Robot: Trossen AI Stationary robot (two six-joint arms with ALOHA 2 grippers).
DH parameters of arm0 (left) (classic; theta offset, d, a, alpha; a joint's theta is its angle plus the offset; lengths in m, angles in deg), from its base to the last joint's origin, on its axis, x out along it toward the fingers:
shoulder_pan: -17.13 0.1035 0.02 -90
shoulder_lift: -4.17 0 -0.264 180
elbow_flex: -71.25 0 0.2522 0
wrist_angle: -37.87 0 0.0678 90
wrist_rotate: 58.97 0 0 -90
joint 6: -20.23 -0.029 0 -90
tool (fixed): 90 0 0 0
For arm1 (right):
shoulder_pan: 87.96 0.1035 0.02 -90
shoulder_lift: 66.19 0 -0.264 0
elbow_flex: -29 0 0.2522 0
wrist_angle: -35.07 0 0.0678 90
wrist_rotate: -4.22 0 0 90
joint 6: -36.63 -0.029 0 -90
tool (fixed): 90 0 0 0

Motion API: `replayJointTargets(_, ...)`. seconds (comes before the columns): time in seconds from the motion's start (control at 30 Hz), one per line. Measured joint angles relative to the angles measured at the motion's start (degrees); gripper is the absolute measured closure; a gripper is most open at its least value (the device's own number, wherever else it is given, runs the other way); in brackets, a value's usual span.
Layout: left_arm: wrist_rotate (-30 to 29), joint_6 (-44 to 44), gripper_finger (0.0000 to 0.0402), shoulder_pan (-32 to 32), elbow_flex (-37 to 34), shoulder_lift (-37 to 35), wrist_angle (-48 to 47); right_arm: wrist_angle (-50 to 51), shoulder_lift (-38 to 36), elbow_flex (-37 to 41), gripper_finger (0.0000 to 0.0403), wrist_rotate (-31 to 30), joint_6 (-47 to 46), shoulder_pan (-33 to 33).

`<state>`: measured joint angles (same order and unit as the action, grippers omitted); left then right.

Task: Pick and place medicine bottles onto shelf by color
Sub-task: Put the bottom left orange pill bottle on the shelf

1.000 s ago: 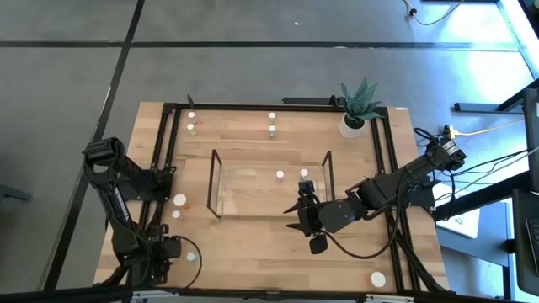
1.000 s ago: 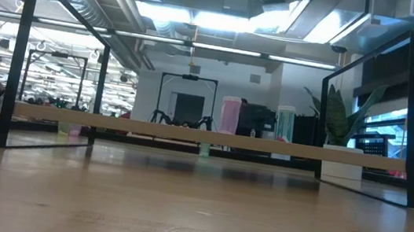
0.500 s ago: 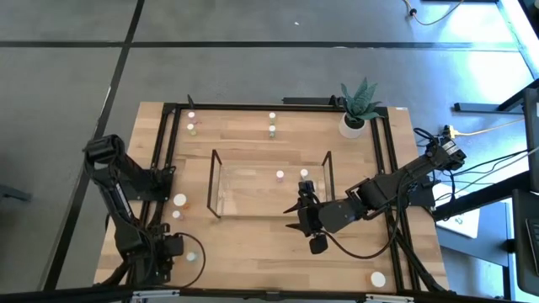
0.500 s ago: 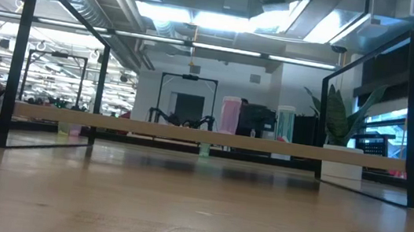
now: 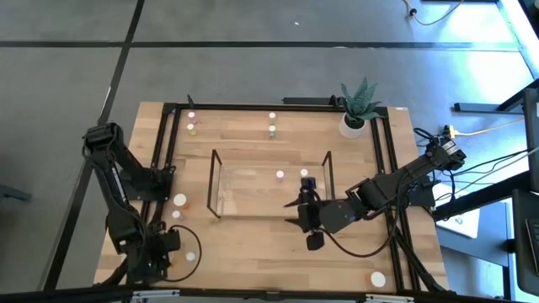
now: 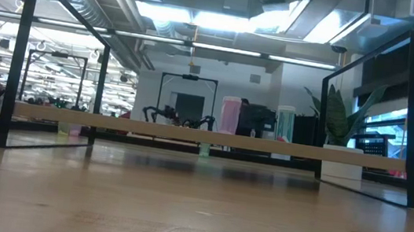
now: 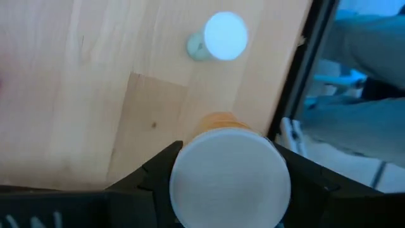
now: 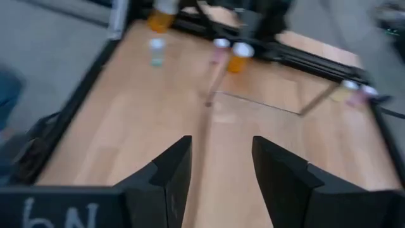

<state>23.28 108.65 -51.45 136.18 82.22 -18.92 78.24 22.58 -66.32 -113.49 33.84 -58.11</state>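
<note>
My left gripper (image 5: 166, 245) hangs over the table's near left corner, shut on an orange medicine bottle with a white cap (image 7: 229, 181). A small pale-green bottle (image 7: 218, 37) stands on the wood just beside it (image 5: 191, 256). The shelf (image 5: 212, 185), a clear rack with dark frame edges, stands mid-table; a pink bottle (image 5: 280, 175) and a green one (image 5: 304, 173) stand on it. My right gripper (image 5: 313, 239) hovers open near the shelf's near right corner, with nothing between its fingers (image 8: 171, 174). My left gripper has the orange bottle between its two fingers (image 7: 158, 170), which stand at opposite sides of its top end, by the white cap (image 7: 190, 190). The cap hides the exact place of contact. The fingers come from above, pointing steeply down. The orange body (image 7: 218, 123) hangs below them, upright.
More bottles stand about: two pairs near the far edge (image 5: 191, 122) (image 5: 272, 123), a wide-capped orange one (image 5: 180, 200) and a small pink one (image 5: 176, 215) left of the shelf, and one at the near right corner (image 5: 378, 279). A potted plant (image 5: 357, 109) stands far right. A black frame (image 5: 164, 143) rims the table.
My left gripper has risen and drawn slightly toward the table's left edge with the orange bottle, staying shut on it. The small green bottle beside it has kept its place.
</note>
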Motion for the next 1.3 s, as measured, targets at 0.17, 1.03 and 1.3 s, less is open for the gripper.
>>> replayJointTargets(0.17, -0.76, -0.02, 0.0206, 1.7, 0.01, -3.83, 0.0, 0.0, 0.0, 0.0, 0.0235, -4.78, -0.37, 0.11)
replayJointTargets(1.03, -16.31, -28.55, 0.0206, 22.34, 4.2, -23.74, 0.17, 0.11, -1.62, 0.0, 0.0235, -4.65, -7.55, 0.11)
replayJointTargets(1.3, -17.79, -47.78, 0.0206, 33.08, 15.99, -23.68, 0.35, 0.09, -1.62, 0.0, 0.0235, -4.61, -7.56, 0.11)
